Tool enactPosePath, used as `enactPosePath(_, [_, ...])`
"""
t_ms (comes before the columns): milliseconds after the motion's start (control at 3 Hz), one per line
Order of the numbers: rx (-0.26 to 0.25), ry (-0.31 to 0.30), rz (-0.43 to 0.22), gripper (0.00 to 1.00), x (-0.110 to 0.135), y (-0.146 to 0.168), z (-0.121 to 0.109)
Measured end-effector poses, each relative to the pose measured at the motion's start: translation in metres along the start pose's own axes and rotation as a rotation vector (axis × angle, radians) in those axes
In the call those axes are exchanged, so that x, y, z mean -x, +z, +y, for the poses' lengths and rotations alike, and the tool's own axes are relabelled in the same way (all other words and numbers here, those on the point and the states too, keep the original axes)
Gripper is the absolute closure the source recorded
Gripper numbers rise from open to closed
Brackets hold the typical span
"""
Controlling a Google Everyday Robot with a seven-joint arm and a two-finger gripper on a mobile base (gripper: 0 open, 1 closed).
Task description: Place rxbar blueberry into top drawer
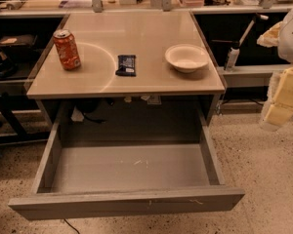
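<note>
The rxbar blueberry point(126, 65) is a small dark navy bar lying flat near the middle of the tan tabletop point(136, 33), between the soda can and the bowl. The top drawer point(129, 172) is pulled wide open below the table's front edge, and its flat grey bottom holds nothing. My gripper point(279, 108) shows as pale yellow and white parts at the right edge of the camera view, off the table's right side, well apart from the bar and higher than the drawer.
An orange soda can point(66, 49) stands upright at the table's left. A white bowl point(186, 57) sits at the right. A white bottle point(232, 57) stands on a lower shelf to the right. Cluttered benches stand behind and to the left. The floor is speckled.
</note>
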State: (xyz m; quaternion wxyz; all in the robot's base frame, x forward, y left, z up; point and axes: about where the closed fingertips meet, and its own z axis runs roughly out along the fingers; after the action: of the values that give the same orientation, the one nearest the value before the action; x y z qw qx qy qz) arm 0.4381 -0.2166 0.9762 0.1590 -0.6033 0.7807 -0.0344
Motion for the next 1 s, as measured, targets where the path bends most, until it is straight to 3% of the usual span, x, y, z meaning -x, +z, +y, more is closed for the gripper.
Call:
enactPosePath(333, [0.000,0.000,0.000,0.00,0.000,0.000,0.000])
enactPosePath(667, [-0.014,-0.063,0.025,0.00,0.022,0.003,-0.010])
enactPosePath(1000, [0.008,-0.165,0.051,0.00,0.075,0.019,-0.024])
